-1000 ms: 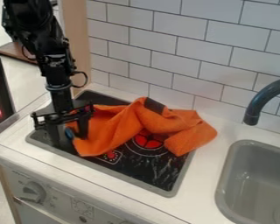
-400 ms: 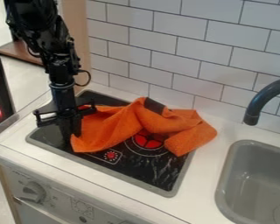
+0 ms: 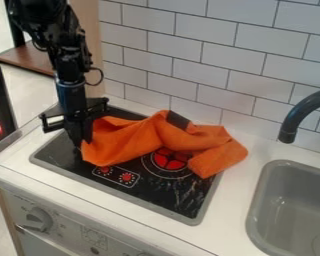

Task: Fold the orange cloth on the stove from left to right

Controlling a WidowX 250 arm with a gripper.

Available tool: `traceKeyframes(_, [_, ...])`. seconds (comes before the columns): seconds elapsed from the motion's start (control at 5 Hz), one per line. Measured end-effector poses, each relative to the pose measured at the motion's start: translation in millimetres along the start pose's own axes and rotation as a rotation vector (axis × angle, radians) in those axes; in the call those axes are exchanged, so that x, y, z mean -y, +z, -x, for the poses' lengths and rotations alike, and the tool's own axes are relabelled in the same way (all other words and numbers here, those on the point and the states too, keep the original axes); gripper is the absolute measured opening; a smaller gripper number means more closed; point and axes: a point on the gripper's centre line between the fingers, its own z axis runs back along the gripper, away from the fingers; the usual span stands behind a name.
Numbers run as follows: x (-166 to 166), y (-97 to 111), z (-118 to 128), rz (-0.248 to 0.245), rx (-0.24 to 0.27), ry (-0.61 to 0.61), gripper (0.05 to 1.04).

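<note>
From my remote post, I see an orange cloth hiding part of the cooktop; the frame crops my arm above, the faucet and sink at right.

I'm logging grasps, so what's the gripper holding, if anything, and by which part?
The gripper appears to pinch the orange cloth by its picture-left edge.

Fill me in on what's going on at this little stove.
A black robot arm hangs over the stove top, its tool closed on the left end of an orange cloth, as seen in the picture. The rest of the cloth lies bunched across the stove top, partly over the red-marked burner, with its right end reaching past the stove's edge. The grey sink and dark faucet are off to the right.
</note>
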Motion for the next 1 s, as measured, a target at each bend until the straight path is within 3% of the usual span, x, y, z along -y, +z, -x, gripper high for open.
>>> traceKeyframes(0.2, [10,26,-9,0.059,0.010,0.053,0.064])
traceKeyframes(0.6, [46,73,7,0.181,-0.059,0.068,0.064])
traceKeyframes(0.8, [78,86,27,0.200,-0.088,0.024,0.064])
traceKeyframes(1.0, [103,89,52,0.181,-0.079,-0.029,0.064])
